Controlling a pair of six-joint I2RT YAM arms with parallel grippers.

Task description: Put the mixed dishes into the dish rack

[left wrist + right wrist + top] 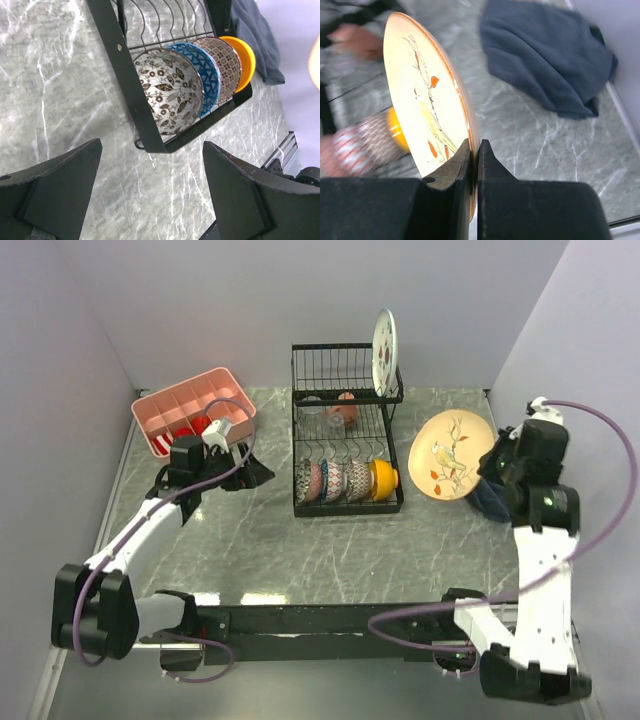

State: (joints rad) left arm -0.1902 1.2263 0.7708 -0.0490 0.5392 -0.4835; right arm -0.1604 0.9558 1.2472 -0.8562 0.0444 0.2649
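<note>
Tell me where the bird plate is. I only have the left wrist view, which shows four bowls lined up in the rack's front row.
Observer: The right gripper is shut on the rim of the cream bird plate, to the right of the dish rack and not in it.
Operator: Is the watermelon plate loaded?
Observer: Yes. The watermelon plate stands on edge in the rack's raised back section, at its right end.
Operator: And the cup?
Observer: The terracotta cup is in the rack, behind the row of bowls.
</note>
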